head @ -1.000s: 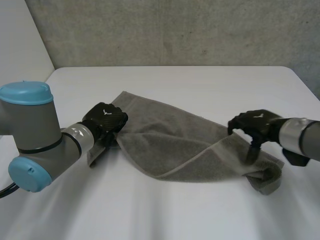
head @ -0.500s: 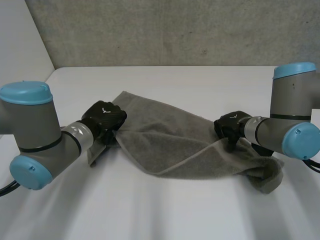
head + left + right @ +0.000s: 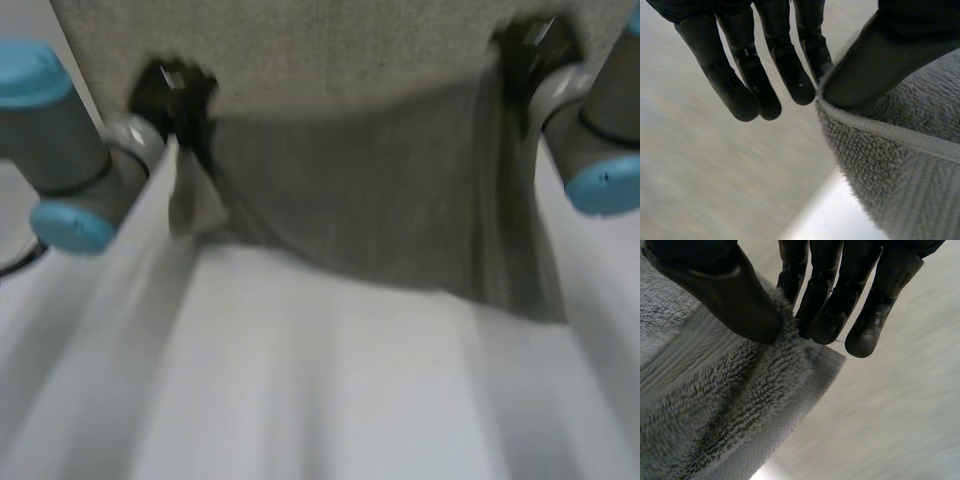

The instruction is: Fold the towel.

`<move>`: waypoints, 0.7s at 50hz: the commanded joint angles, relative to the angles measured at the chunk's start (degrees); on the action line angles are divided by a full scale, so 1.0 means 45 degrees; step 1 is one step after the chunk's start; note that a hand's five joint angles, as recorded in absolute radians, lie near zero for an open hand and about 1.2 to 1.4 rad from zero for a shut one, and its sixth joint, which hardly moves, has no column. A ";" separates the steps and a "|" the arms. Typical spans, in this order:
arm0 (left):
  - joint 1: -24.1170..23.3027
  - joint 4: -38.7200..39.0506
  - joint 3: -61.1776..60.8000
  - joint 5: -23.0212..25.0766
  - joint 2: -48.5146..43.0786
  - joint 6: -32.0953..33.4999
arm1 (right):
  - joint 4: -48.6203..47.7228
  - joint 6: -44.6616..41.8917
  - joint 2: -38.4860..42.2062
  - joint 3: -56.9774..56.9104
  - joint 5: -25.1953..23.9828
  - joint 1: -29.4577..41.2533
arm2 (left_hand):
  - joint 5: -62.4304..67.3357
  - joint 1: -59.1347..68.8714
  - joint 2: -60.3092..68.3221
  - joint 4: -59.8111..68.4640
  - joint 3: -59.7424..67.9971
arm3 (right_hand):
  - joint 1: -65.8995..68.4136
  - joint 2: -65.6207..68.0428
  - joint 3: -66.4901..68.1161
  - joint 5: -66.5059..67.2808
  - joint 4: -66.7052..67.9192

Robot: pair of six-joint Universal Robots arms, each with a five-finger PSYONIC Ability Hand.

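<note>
Left hand (image 3: 790,65) pinched the towel (image 3: 900,170) hem between thumb and fingers, near a corner. Right hand (image 3: 825,305) did the same, with its thumb on the pile and fingers behind, clamped on the other top corner. Head view: hands sat upper left and upper right of the frame, with the towel hanging between them as a spread sheet. Couldn't tell whether its lower edge touched the worktop (image 3: 330,400). A second earlier it lay rumpled on the worktop, both hands low. So the lift was still under way and the cloth opened out. Likely next: lay it flat, then the first fold. The flap under the left hand could crease.
</note>
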 commanded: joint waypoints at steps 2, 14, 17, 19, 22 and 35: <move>0.0327 0.2316 0.4459 -0.1892 0.0270 -0.3747 | -0.5080 0.0695 -0.3274 0.1732 0.0746 -0.0130 | -0.3336 -0.0731 -0.1215 -0.1613 -0.1926 | 0.0717 0.1273 0.0713 0.0858 0.0746; 0.0229 -0.3457 0.5233 0.2324 -0.0998 -0.2876 | 0.0331 0.0442 -0.3315 0.3698 -0.2304 0.0007 | -0.3336 -0.0731 -0.1215 -0.1613 -0.1926 | 0.0717 0.1273 0.0713 0.0858 0.0746; 0.0249 -0.4457 0.3362 0.2639 -0.1038 -0.1824 | 0.0743 -0.0065 -0.3276 0.4831 -0.2364 0.0026 | -0.3336 -0.0731 -0.1215 -0.1613 -0.1926 | 0.0717 0.1273 0.0713 0.0858 0.0746; 0.0307 -0.4481 0.2219 0.2660 -0.1019 -0.1193 | 0.0744 -0.0379 -0.3237 0.5559 -0.2364 0.0026 | -0.3336 -0.0731 -0.1215 -0.1613 -0.1926 | 0.0717 0.1273 0.0713 0.0858 0.0746; 0.0386 -0.4070 0.0110 0.2621 -0.0960 0.0037 | 0.0725 -0.1024 -0.3257 0.7024 -0.2345 -0.0071 | -0.3336 -0.0731 -0.1215 -0.1613 -0.1926 | 0.0717 0.1273 0.0713 0.0858 0.0746; 0.0854 -0.3193 -0.6741 0.2699 0.0775 0.2810 | 0.0393 -0.1610 -0.3879 1.1552 -0.2404 -0.0266 | -0.3336 -0.0731 -0.1215 -0.1613 -0.1926 | 0.0717 0.1273 0.0713 0.0858 0.0746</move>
